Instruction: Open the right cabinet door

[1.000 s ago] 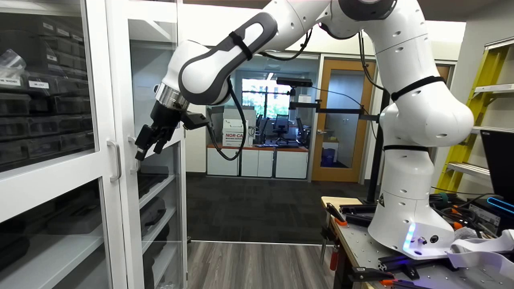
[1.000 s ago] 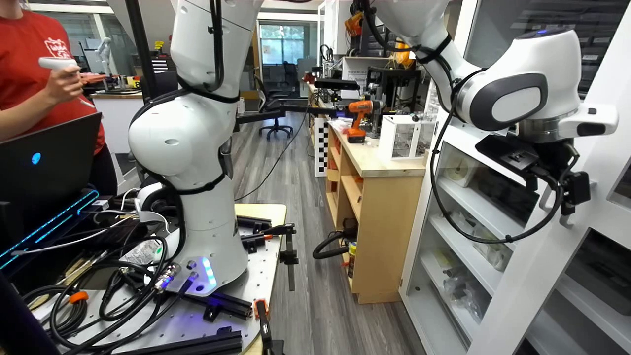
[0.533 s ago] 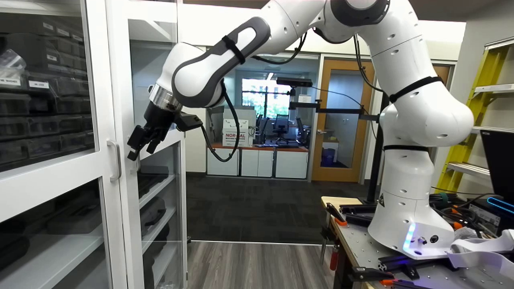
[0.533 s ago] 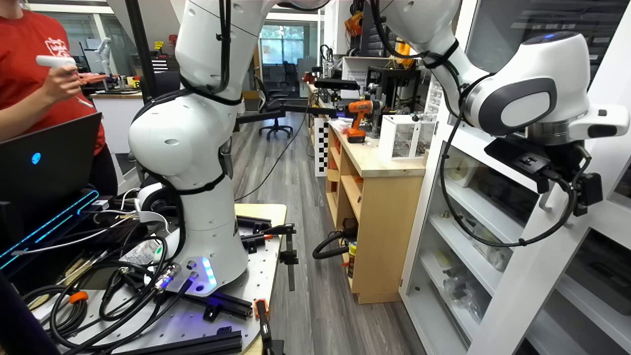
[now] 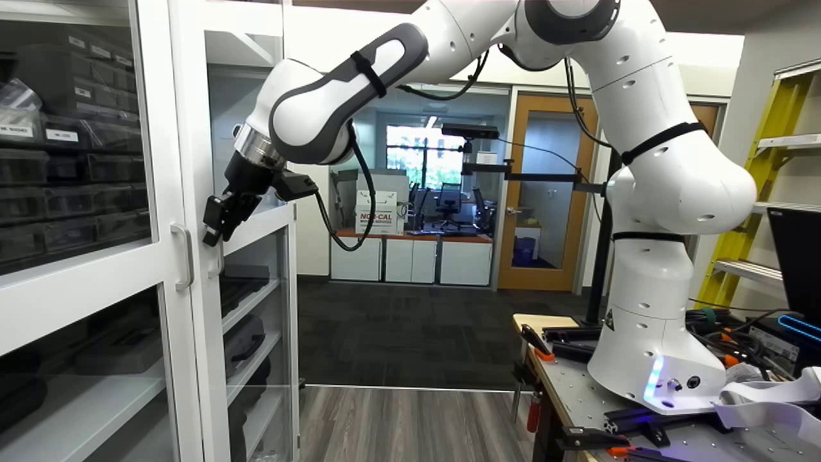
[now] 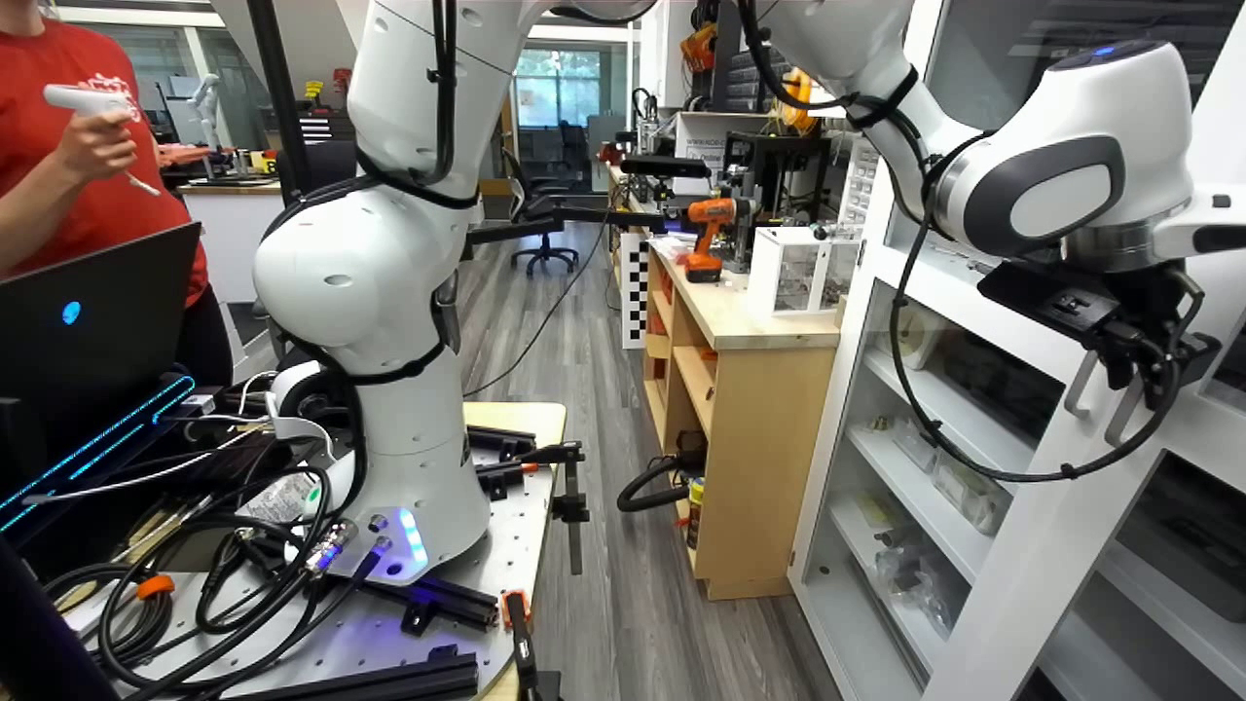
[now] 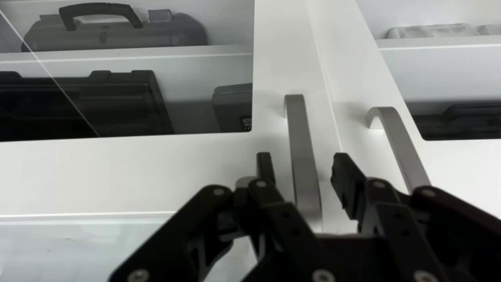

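Since the earlier frame, the gripper (image 5: 219, 235) had shifted slightly upward and toward the right cabinet door (image 5: 272, 220). In an exterior view, this door stood closed, well apart from the worktop (image 5: 571, 391) and beyond the edge that faced it; a clamp (image 5: 537, 342) sat on that edge near the far corner. In an exterior view, a laptop (image 6: 97, 331) stood near the worktop's opposite edge, with a person (image 6: 146, 214) holding a white controller (image 6: 83, 98) behind it. A drill (image 6: 714, 239) rested on a wooden bench (image 6: 769, 458) past the worktop's far corner. In the wrist view, the jaws were spread. The door's handle (image 7: 301, 152) ran between the fingers (image 7: 348, 180), with a visible gap on each side; a matching handle (image 7: 404, 150) on the neighbouring door (image 7: 462, 168) showed outside them.
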You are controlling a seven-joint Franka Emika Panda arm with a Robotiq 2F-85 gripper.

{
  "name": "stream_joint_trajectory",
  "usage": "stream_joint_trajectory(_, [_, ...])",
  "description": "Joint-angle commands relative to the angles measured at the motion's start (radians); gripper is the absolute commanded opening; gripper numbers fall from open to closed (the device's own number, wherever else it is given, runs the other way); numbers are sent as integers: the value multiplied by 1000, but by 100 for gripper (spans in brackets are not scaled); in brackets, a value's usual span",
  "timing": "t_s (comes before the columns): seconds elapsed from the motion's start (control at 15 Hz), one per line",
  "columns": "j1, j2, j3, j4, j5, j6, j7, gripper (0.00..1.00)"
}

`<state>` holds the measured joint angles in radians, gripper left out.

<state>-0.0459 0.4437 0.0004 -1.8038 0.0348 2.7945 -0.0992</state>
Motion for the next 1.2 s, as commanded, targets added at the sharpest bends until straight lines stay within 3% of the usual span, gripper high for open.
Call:
stream_joint_trajectory(0.0, [-24,-20,17,3,3,-24,-28,13])
stream_joint_trajectory(0.13, [-23,-28,15,-3,-1,-34,-29,1])
stream_joint_trajectory(0.4, [-47,-45,42,-22,16,-53,-78,4])
stream_joint_trajectory(0.87, [-275,-99,243,-69,259,-91,-475,4])
stream_joint_trajectory(1.0, [-326,-108,277,-76,331,-120,-587,4])
stream_joint_trajectory(1.13, [-344,-125,270,-89,384,-151,-675,4])
